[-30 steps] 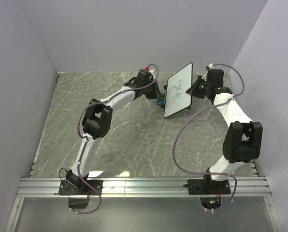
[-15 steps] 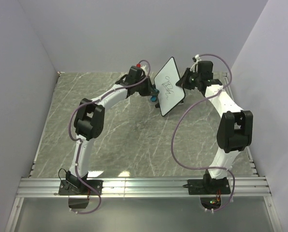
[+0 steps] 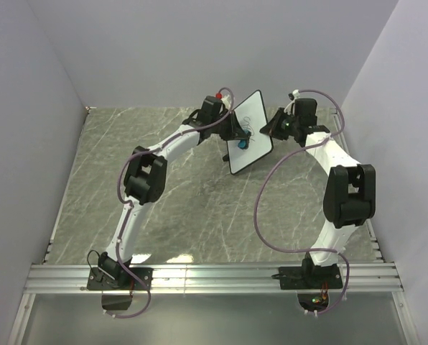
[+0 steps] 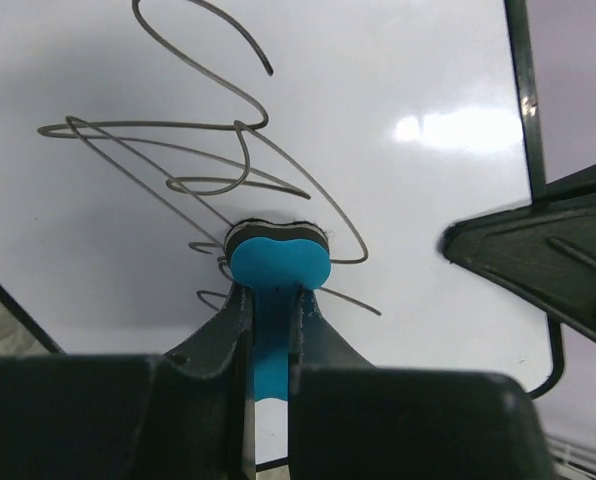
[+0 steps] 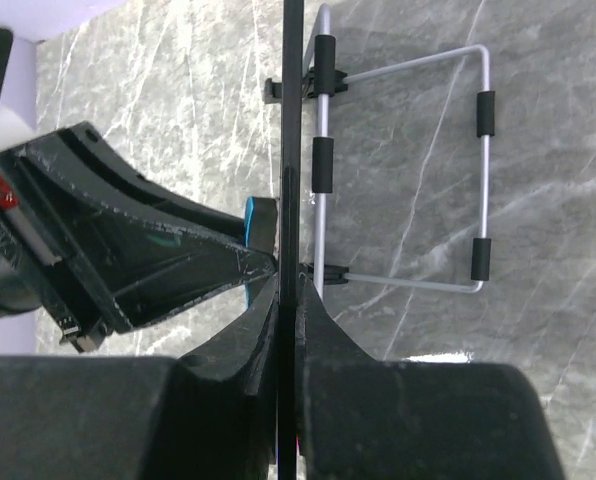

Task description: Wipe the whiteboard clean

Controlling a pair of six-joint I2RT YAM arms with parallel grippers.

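Between your two arms, over the far part of the table (image 3: 185, 194), the whiteboard (image 3: 248, 133) is held up on a tilt, with its written face turned toward the left arm. At the board's right edge, your right gripper (image 5: 288, 295) is clenched on the thin black rim. The right wrist view looks straight along that edge, and the fingers are pinched tight on either side of it. Behind the board, a wire stand (image 5: 478, 170) with black sleeves sticks out from its back face, with the marble surface beyond it. On the board's front face, your left gripper (image 4: 273, 300) grasps the blue eraser (image 4: 276, 265) by its handle, fingers closed firmly around it. The eraser's pad is pressed against the white surface at the lower end of the black scribbles (image 4: 198, 170), touching the tangle of loops. Above the eraser, the loops and long strokes across the board are unwiped.
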